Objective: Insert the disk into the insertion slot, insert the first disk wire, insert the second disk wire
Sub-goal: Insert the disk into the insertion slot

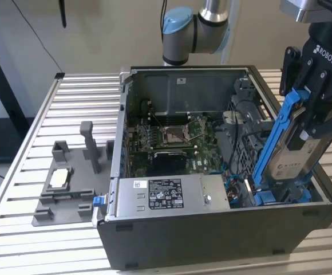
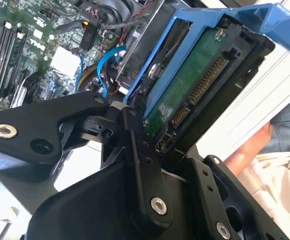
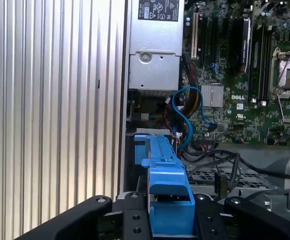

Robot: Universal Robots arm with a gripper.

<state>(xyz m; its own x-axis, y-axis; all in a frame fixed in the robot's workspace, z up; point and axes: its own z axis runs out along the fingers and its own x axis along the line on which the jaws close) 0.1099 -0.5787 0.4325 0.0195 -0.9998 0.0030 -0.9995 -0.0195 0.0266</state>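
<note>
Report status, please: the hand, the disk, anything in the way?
Hand shut on disk. Disk tilted, lower end at insertion slot, not seated. Blue cable close beside the slot.

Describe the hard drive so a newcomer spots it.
Find the open dark grey metal computer case. At its end on the exterior view's right, a black pincer grips a tilted silver-grey rectangular drive. Unlike the grey power-supply box, it wears a bright blue frame.

disk (image 1: pixel 289 163): blue-framed, silver-grey | steeply tilted | lower end at insertion slot (image 1: pixel 286 195), dark grey bay
</note>
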